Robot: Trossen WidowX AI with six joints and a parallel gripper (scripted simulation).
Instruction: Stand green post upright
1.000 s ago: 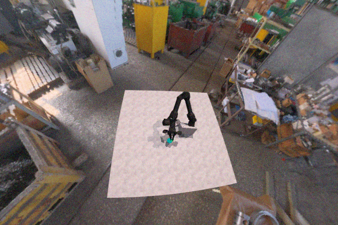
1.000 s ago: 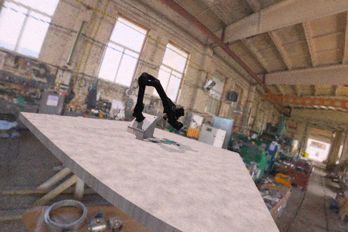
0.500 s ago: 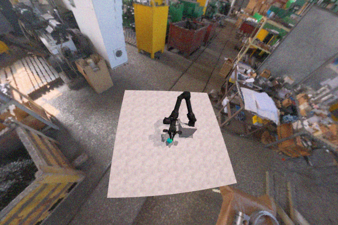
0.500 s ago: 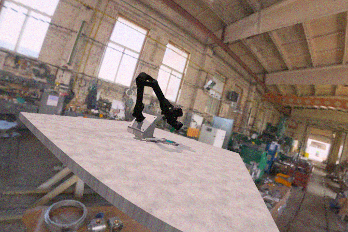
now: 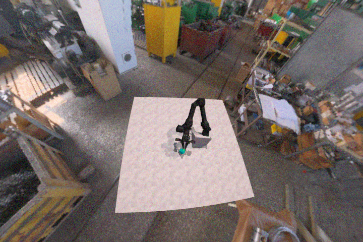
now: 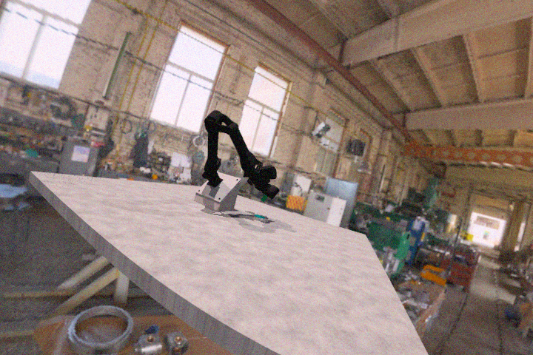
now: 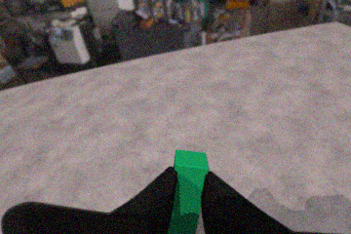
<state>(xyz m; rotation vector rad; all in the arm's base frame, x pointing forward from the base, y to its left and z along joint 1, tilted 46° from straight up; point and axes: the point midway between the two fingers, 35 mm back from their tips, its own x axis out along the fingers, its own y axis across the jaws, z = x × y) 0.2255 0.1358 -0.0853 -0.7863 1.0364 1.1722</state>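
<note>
"Which step is this?"

"Carrying. The black parallel-jaw gripper (image 7: 189, 195) pinches the square green post (image 7: 189, 187) between its jaws, lifted off the mottled pale table top (image 7: 261, 97)."

"And the flat cyan circle (image 5: 182, 151)?"

"Just below the gripper in the top view. I judge the next move calls for tilting the post upright and lowering it inside."

Top view looks steeply down from far, exterior sits low off a worktop (image 6: 275, 268) corner, wrist rides close; all share the worktop.
</note>
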